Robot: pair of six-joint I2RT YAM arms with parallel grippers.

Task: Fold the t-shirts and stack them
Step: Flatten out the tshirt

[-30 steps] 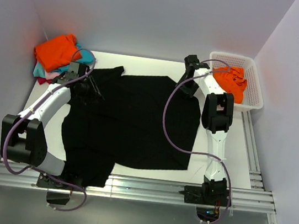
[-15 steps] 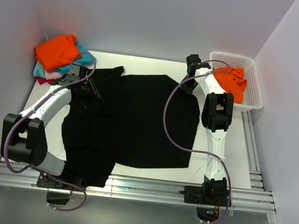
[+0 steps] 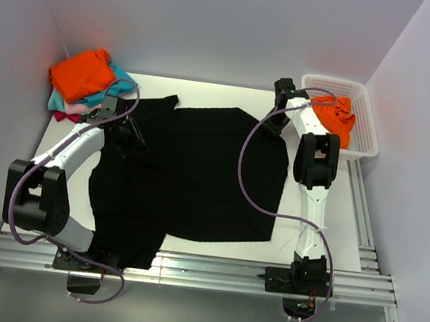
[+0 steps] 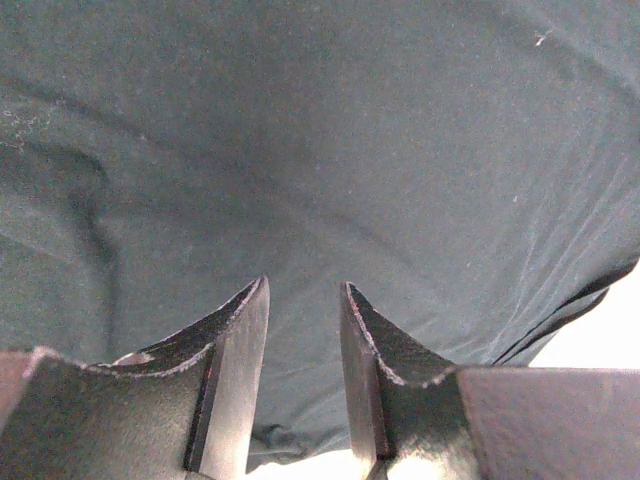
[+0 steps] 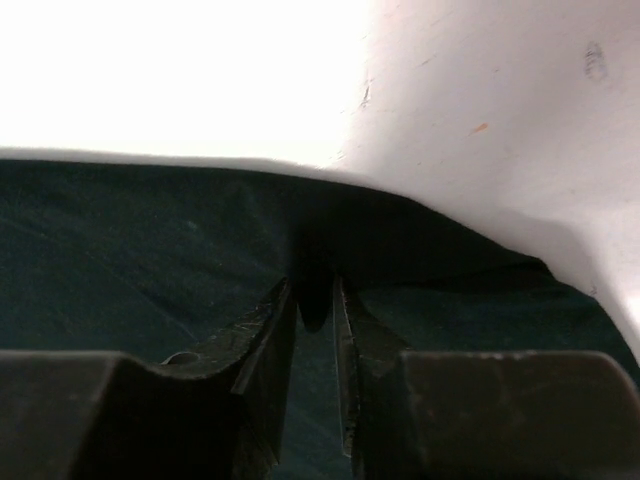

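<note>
Top view: black t-shirt (image 3: 189, 173) spread over centre of bench (image 3: 216, 97). Left tool (image 3: 127, 129) above its far left part, right tool (image 3: 274, 120) at its far right corner. Stack (image 3: 82, 72) of orange, teal and pink t-shirts at far left corner. Loose orange t-shirt (image 3: 335, 118) in white basket (image 3: 362, 142) at far right.

Left wrist view: left tool (image 4: 304, 290) released, fingers apart, nothing between them; black t-shirt (image 4: 350, 150) fills the view beyond; sliver of bench (image 4: 600, 330) at right.

Right wrist view: right tool (image 5: 312, 285) closing on small fold at edge of black t-shirt (image 5: 130, 260); bare bench (image 5: 200, 80) beyond.
</note>
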